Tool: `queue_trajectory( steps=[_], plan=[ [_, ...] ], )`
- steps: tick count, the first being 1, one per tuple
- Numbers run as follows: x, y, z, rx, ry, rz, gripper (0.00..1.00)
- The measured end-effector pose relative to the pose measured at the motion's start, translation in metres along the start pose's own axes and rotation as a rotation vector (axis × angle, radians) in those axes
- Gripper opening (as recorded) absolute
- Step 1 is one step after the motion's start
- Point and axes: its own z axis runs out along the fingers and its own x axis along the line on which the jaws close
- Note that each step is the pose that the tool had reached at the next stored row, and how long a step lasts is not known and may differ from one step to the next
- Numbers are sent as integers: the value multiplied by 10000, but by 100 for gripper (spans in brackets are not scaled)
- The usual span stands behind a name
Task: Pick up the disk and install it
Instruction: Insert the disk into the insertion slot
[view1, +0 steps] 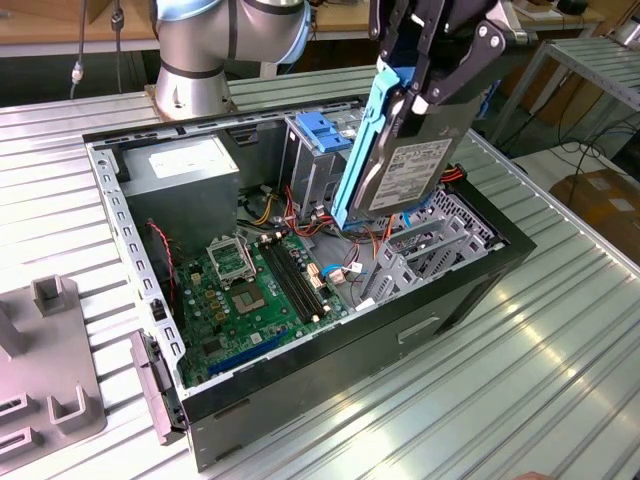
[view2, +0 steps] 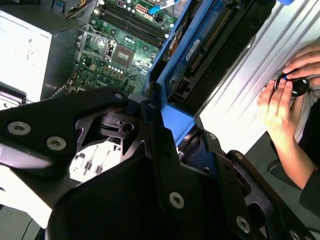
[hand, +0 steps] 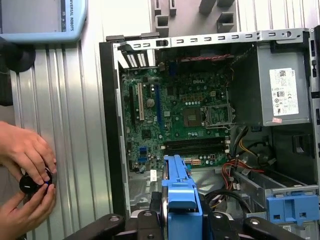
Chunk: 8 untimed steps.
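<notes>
Case (view1: 300, 375): an open computer case lies flat on the ribbed metal bench (view1: 480, 400), with its open side facing up.
Inside the case: a green motherboard (view1: 250, 290) covers the floor. A grey power supply (view1: 190, 170) fills the corner nearest the arm's base (view1: 215, 50). Just beside it stands a tall metal drive cage (view1: 305, 160) topped by a blue latch (view1: 322, 130). Red and orange cables (view1: 295, 212) run at the foot of the cage.
Disk: the disk (view1: 405, 175) is held in the air, steeply tilted. Its blue rail faces the cage and its lower end dips toward the case's bay brackets (view1: 420, 250) on the exterior view's right. I cannot tell whether it touches anything there.
Fingers: the gripper (view1: 425, 95) is clenched on the upper end of the disk, and both wrist views show the black fingers (view2: 165, 165) flanking the blue carrier.
Edges: the case's rim runs all round, and the disk hangs just beside the cage wall.
Open room: a strip of bench lies between the case wall and a person's hands (hand: 25, 150), which hold a black knob (hand: 32, 184).
Apart: a grey fixture (view1: 50, 360) sits on the bench at the exterior view's left, near the case's corner.
</notes>
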Motion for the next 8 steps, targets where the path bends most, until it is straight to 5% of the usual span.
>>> queue_trajectory(
  steps=[8],
  plan=[
    [-16,-329,43,1,13,-41,37]
  ],
)
